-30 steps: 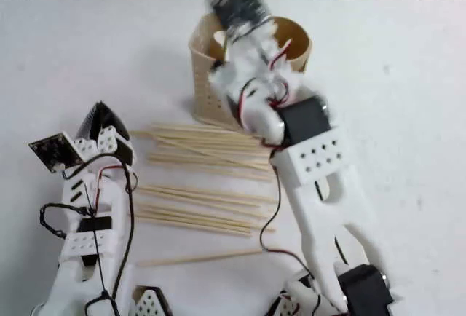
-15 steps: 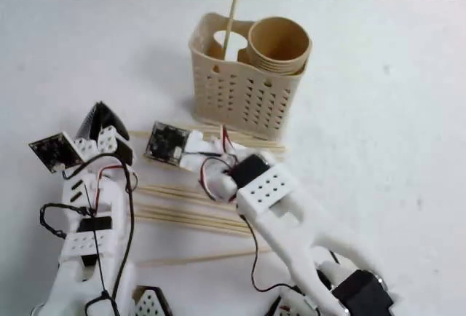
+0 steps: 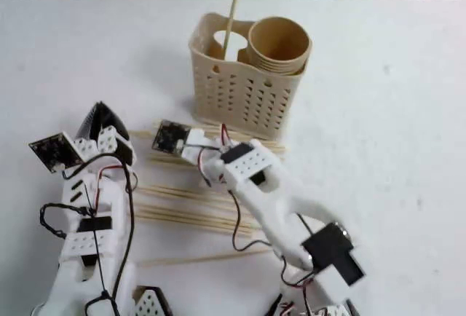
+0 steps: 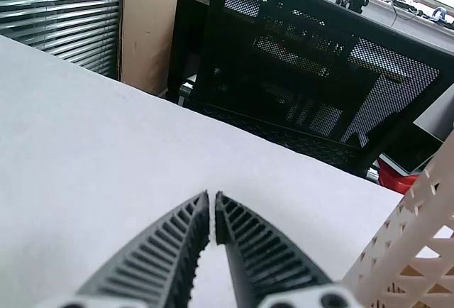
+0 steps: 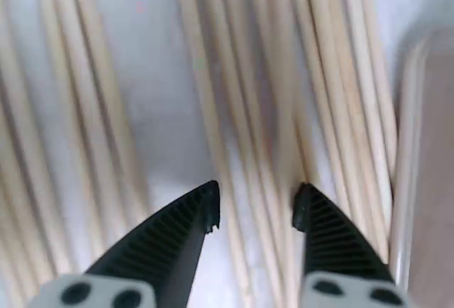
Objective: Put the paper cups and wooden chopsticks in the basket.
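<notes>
One chopstick (image 3: 233,14) stands in basket (image 3: 240,94) beside stacked paper cups (image 3: 279,43), near desk's far edge. Loose chopsticks (image 3: 182,218) lie mid-desk, just before basket. Right gripper (image 5: 255,205) spread, straddling several sticks, likely for pinch. Left gripper (image 4: 213,205) clenched, empty, parked by left edge, out of way.

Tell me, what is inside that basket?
The basket holds a stack of paper cups and one chopstick standing upright beside them. Its floor and the cups' lower parts are hidden behind its wall.
</notes>
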Motion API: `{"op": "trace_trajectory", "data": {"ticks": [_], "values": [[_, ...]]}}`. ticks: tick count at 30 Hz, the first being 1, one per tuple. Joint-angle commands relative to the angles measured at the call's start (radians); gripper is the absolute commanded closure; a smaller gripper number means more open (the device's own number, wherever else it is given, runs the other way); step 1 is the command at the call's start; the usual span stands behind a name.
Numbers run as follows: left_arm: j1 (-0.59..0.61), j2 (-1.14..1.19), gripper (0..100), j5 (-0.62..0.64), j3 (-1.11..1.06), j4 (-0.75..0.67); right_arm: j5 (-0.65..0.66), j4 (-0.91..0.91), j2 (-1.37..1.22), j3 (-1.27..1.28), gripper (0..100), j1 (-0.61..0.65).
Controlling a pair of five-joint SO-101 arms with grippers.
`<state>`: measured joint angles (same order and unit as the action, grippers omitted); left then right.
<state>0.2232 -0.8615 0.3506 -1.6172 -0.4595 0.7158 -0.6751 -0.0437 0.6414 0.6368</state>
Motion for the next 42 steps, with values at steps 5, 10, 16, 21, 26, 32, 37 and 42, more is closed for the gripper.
{"op": "trace_trajectory", "data": {"ticks": [5,10,16,21,26,32,37,42], "values": [[-0.007,-0.019,95,0.003,0.006,-0.026,0.011,0.01,-0.012,-0.051,96.6,-0.01],[-0.007,-0.019,95,0.003,0.006,-0.026,0.011,0.007,-0.007,-0.052,97.8,-0.01],[-0.01,-0.019,95,0.003,0.006,-0.026,-0.08,-0.079,0.153,-0.043,97.9,-0.01],[-0.01,-0.019,95,0.003,0.008,-0.026,-0.196,-0.105,0.395,0.02,97.9,-0.01],[-0.012,-0.019,95,0.003,0.008,-0.026,-0.328,-0.104,0.68,0.029,98.2,-0.007],[-0.012,-0.019,95,0.003,0.008,-0.026,-0.341,-0.058,0.843,-0.158,98.2,-0.012],[-0.012,-0.019,95,0.003,0.006,-0.023,-0.344,0.007,0.754,-0.388,98.2,-0.016],[-0.012,-0.019,95,0.003,0.006,-0.021,-0.488,0.177,0.565,-0.526,98.2,-0.018]]}}
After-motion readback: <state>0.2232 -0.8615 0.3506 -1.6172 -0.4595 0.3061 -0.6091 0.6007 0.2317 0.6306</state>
